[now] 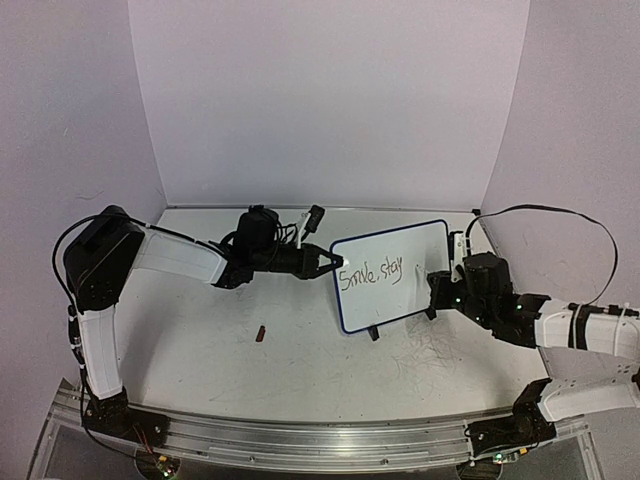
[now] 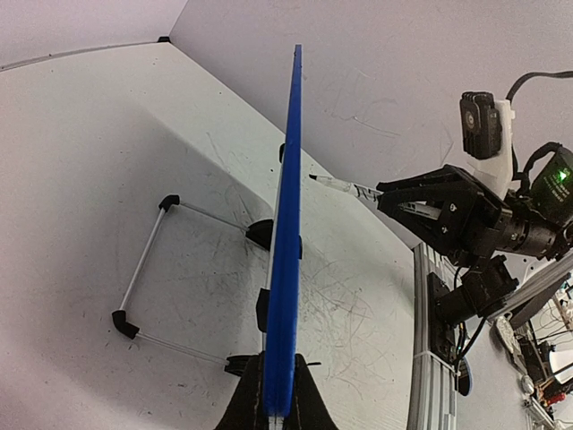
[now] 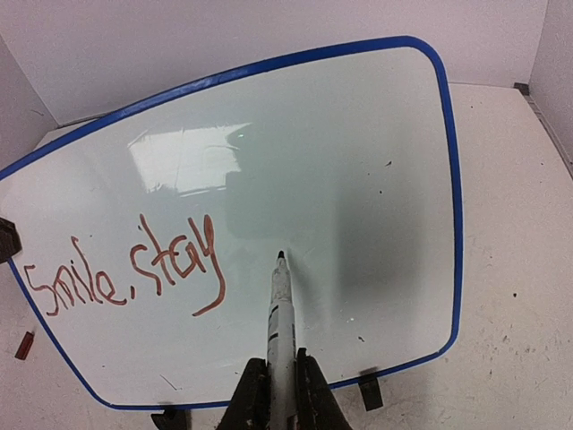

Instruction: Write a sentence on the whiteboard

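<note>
Right end effector (image 3: pixel 282 385) over scuffed table (image 1: pixel 250 370)

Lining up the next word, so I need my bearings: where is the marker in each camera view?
Top external: the marker is a small pale sliver just right of the sentence, in front of the right gripper.
Left wrist: right of centre, tip pointing left toward the edge-on whiteboard.
Right wrist: bottom centre, pointing up at the white face.
Shared landmark: the whiteboard's blue frame.
</note>
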{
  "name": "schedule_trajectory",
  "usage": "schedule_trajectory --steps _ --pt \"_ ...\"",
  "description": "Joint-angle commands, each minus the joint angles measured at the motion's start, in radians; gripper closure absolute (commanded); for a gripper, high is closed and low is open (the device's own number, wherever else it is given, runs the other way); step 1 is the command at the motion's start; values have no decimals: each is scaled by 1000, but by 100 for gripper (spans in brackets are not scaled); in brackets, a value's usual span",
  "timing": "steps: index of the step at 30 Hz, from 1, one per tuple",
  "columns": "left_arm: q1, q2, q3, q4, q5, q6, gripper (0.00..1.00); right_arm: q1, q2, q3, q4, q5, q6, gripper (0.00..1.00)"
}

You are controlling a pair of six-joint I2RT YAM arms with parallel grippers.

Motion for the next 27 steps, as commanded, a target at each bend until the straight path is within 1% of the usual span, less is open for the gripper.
schedule_trajectory --steps 1,4,9,16,27 --pt "5 -44 -19 -34 -17 3 100 -4 7 48 33 15 -22 100" --pt "5 -45 -18 -32 -18 4 100 -6 17 64 32 27 -33 100" --pt "5 -42 -18 -32 -17 4 100 -21 37 89 47 -30 -44 100" --pt "5 -41 -21 -32 -15 4 100 -33 74 120 69 -70 -66 100" --pt "5 -39 -18 -31 -9 6 100 -32 115 141 77 -34 -64 100"
